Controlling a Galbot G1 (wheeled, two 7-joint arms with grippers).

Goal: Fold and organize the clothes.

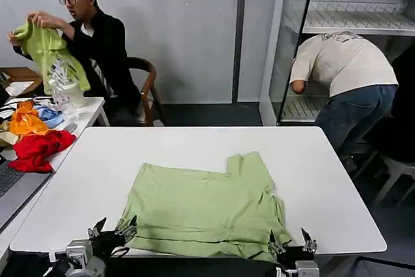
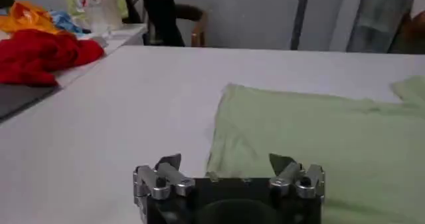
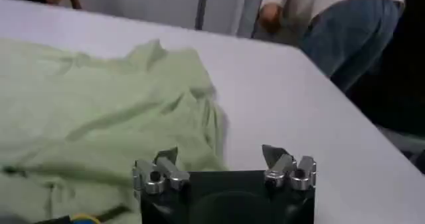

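The shirt [image 1: 204, 209] lies flat on the table [image 1: 194, 144], between the left tool [image 1: 114, 228] and right tool [image 1: 292, 241], both with fingers apart.

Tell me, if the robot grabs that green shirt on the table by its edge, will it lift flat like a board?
Probably not. The shirt lies limp with creases bunched at one side, so it would likely droop and drag. It looks thin and light, and may slide easily on the smooth white table.

Two green shirts [image 1: 201, 209], perhaps; two grippers [image 1: 113, 230].
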